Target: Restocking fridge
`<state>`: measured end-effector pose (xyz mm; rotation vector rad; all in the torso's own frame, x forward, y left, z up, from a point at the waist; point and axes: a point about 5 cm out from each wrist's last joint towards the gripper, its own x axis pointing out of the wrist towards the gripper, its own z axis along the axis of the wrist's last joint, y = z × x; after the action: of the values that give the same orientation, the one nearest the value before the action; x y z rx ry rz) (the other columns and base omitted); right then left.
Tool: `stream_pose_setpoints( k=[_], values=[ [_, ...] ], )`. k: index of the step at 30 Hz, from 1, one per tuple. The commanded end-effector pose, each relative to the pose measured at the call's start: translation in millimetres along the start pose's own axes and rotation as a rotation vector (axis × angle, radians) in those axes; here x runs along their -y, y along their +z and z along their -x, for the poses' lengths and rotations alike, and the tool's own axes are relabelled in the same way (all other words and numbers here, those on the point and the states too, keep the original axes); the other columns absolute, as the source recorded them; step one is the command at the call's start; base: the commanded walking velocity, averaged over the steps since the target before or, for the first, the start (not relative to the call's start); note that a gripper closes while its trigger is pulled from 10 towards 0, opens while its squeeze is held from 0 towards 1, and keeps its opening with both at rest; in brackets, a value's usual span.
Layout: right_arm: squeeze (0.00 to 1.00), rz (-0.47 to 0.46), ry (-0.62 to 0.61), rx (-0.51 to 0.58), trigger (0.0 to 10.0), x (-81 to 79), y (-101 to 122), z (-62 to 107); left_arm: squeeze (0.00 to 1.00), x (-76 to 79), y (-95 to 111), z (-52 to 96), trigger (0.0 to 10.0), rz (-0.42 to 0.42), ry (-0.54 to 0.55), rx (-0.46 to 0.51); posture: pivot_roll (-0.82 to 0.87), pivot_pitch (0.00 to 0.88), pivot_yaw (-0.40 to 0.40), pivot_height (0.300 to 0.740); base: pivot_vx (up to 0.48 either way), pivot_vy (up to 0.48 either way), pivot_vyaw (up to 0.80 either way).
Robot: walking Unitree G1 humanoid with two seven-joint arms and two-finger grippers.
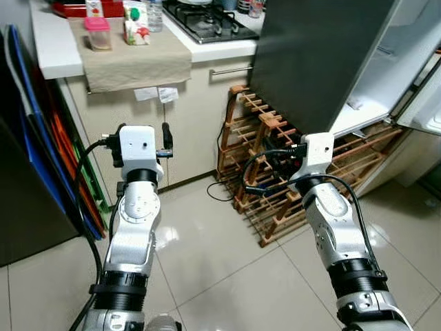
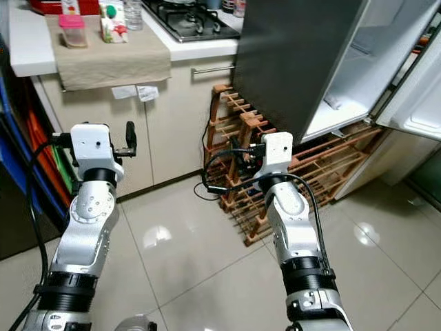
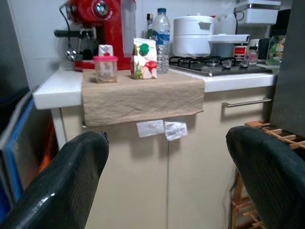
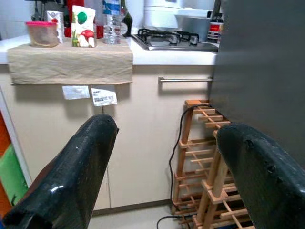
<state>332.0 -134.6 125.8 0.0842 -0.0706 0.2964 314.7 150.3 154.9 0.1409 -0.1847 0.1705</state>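
Item: juice carton (image 3: 144,58), upper centre of the left wrist view, upright on the beige cloth (image 3: 143,95) over the white desk (image 3: 52,93), beside a pink-lidded jar (image 3: 105,69).

Look: green cap, red fruit print.

Handling, judged: light, stiff card that dents if squeezed; grip across the flat sides, mid-height.

Left pincer (image 3: 167,176): wide, holding nothing.

Right pincer (image 4: 167,167): wide, holding nothing.

Fridge door (image 1: 386,76): open, upper right of the head view.
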Motion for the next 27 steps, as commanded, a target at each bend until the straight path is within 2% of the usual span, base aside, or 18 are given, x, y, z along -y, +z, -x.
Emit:
stream_pose_setpoints(
  k=[1,9,12,13,15,16,22,24,25,27],
  values=[
    [0.0,0.009,-0.012,0.008,10.0,5.4,3.7,-0.2,0.0,5.8,3.2,-0.9,10.0,-0.008,-0.004,0.006,0.02,0.0,-0.093,0.74,0.0,-0.48,0.49],
    [0.0,0.012,0.0,0.006,10.0,3.6,3.7,-1.8,0.0,4.5,3.4,-2.5,10.0,-0.065,0.033,-0.002,0.02,0.0,-0.093,0.74,0.0,-0.48,0.49],
    [0.0,0.014,0.002,0.007,10.0,3.4,4.0,-2.1,0.0,4.7,2.7,-3.1,10.0,-0.061,0.035,-0.009,0.03,0.0,-0.097,0.74,0.0,-0.48,0.49],
    [0.0,0.015,0.002,0.007,10.0,3.5,4.0,-1.9,0.0,5.3,1.8,-3.1,10.0,-0.022,0.033,-0.017,0.03,0.0,-0.097,0.74,0.0,-0.48,0.49],
    [0.0,0.016,0.002,0.007,10.0,3.6,3.9,-1.6,0.0,5.7,1.3,-3.2,10.0,-0.013,0.032,-0.021,0.03,0.0,-0.097,0.74,0.0,-0.48,0.49],
    [0.0,0.017,0.002,0.007,10.0,3.7,3.7,-1.1,0.0,6.2,-0.2,-3.1,10.0,0.02,0.032,-0.032,0.03,0.0,-0.097,0.74,0.0,0.0,0.49],
    [0.0,0.022,0.007,0.007,10.0,3.4,3.9,-1.5,0.0,7.2,0.3,-3.2,10.0,0.012,0.005,-0.014,0.02,0.0,-0.094,0.74,0.0,0.0,0.49],
    [0.0,0.024,0.007,0.009,10.0,3.4,4.2,-1.5,0.0,7.9,1.0,-2.2,10.0,0.038,-0.016,-0.007,0.02,0.0,-0.094,0.74,0.0,0.0,0.49],
    [0.0,0.036,0.0,0.022,10.0,4.4,6.3,-0.8,0.0,7.8,1.4,-1.9,10.0,0.078,-0.027,-0.012,0.02,0.0,-0.094,0.74,0.0,0.0,0.49],
    [0.0,0.037,-0.014,0.04,10.0,6.0,8.8,0.0,0.0,6.7,2.0,-2.0,10.0,0.092,-0.024,-0.012,0.02,0.0,-0.094,0.74,0.0,0.0,0.49]
  ],
)
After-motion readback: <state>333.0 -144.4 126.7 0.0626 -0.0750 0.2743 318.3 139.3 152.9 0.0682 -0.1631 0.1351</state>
